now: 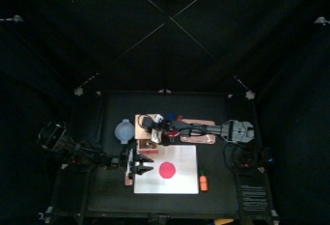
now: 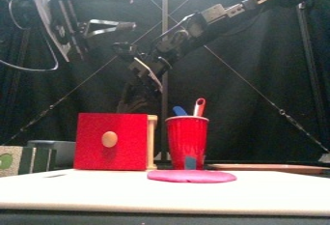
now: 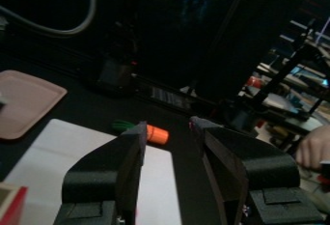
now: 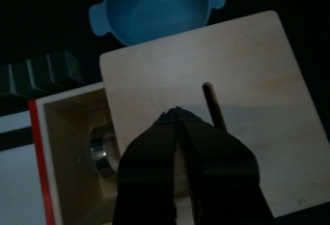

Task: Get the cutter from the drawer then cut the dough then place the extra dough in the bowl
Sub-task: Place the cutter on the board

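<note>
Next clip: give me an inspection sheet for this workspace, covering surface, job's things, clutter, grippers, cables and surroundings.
Surface: black table with a white cutting board at its front.
Job's things: red dough disc lies on the board; wooden box has its drawer open, metal cutter inside; blue-grey bowl beside the box.
Clutter: red cup with toy knives, pink tray, orange toy beside the board, dark green sushi roll.
Grippers: left gripper over the board, jaws open, empty; right gripper over the box, jaws shut.
Cables: a grey one seen in the left wrist view.
Surroundings: black curtains.
</note>
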